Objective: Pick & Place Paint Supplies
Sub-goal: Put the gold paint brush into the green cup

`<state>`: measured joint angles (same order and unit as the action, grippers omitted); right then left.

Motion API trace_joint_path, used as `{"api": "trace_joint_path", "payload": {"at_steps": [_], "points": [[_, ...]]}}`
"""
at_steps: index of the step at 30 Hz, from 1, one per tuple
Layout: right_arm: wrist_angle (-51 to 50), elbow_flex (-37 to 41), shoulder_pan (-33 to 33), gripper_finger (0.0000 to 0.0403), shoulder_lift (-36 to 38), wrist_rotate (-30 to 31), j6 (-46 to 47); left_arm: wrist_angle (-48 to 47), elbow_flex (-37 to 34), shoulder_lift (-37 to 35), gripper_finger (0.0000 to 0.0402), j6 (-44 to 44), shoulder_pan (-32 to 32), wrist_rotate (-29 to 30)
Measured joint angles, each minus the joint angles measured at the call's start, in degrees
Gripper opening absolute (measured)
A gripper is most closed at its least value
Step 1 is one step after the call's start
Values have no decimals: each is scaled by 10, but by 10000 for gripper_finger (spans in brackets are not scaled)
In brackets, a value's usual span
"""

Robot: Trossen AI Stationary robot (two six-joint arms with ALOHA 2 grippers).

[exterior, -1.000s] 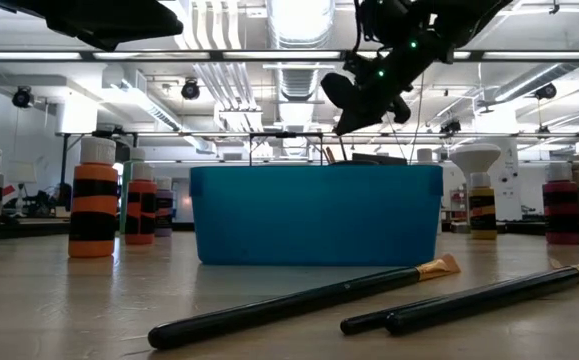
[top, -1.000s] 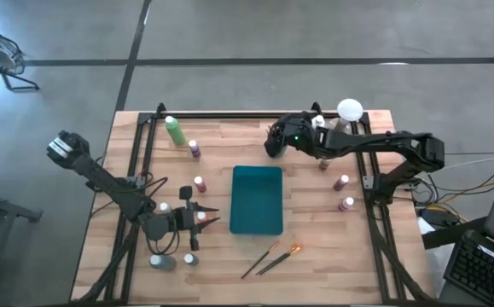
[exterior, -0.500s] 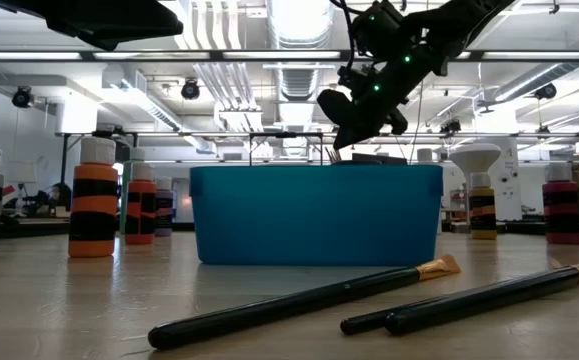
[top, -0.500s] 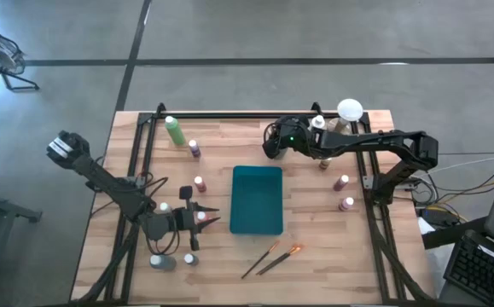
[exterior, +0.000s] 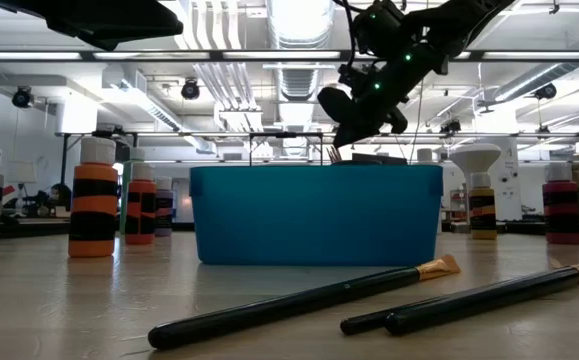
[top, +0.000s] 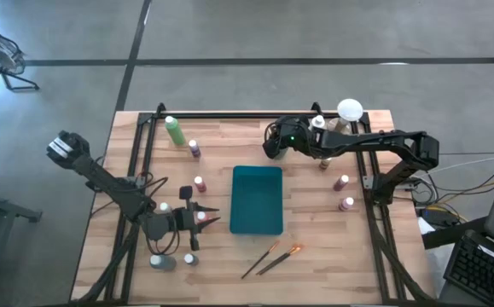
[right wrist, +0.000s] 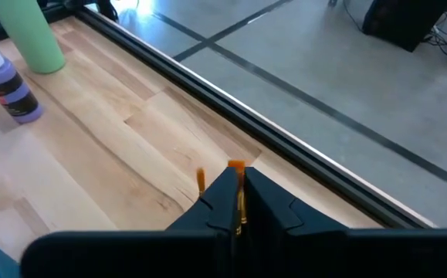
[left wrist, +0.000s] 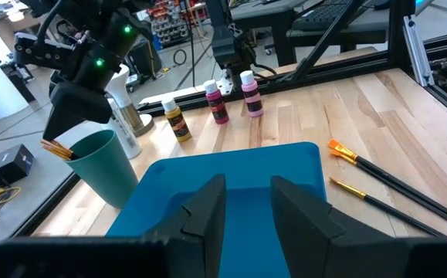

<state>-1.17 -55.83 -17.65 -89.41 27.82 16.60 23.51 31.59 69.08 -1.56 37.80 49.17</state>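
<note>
My right gripper (top: 270,143) hangs beyond the far end of the teal tray (top: 256,223), just above a teal cup (left wrist: 106,176), and is shut. An orange brush tip (right wrist: 201,179) shows beside it. Brush tips (left wrist: 54,147) stick out over the cup's rim. My left gripper (top: 206,217) is open, raised above the table left of the tray; a red bottle (top: 200,217) stands below it. Three brushes (top: 270,257) lie flat near the tray's near end. The green bottle (top: 175,130) and purple bottle (top: 194,148) stand far left. My right gripper holds nothing between its two shut fingers, slanting down from the far right. An orange bristle end (right wrist: 235,165) shows past the fingertips. The gripper's own body hides the brush's other end.
More small bottles stand left of the tray (top: 200,183), (top: 163,207), near the left front (top: 157,262), (top: 191,257), and right of the tray (top: 341,182), (top: 346,204), (top: 324,162). A white-domed object (top: 350,109) stands at the far right. Black rails (top: 144,162) run along the sides.
My right gripper has come down a little toward the teal cup and shifted slightly toward the table's left, then held still. Its fingers have stayed shut. The left arm has not moved.
</note>
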Motion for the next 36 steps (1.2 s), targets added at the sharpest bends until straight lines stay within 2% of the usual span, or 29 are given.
{"api": "trace_joint_path", "payload": {"at_steps": [9,15,20,27,28,33,36], "points": [[-3,-12,1,109,7,-11,-7,0,0,0,110,0,0,0],[-28,-49,2,148,23,-13,-36,0,0,0,110,0,0,0],[-130,-126,7,167,33,-14,-61,0,0,0,110,0,0,0],[-331,-268,12,186,32,-18,-56,0,0,0,110,-3,0,0],[-362,-288,11,187,32,-32,-46,0,0,0,110,-4,0,0],[-476,-378,28,171,35,-186,-50,0,0,0,110,-4,0,0],[-543,-419,75,150,35,-206,-52,0,0,0,110,-4,0,0]]}}
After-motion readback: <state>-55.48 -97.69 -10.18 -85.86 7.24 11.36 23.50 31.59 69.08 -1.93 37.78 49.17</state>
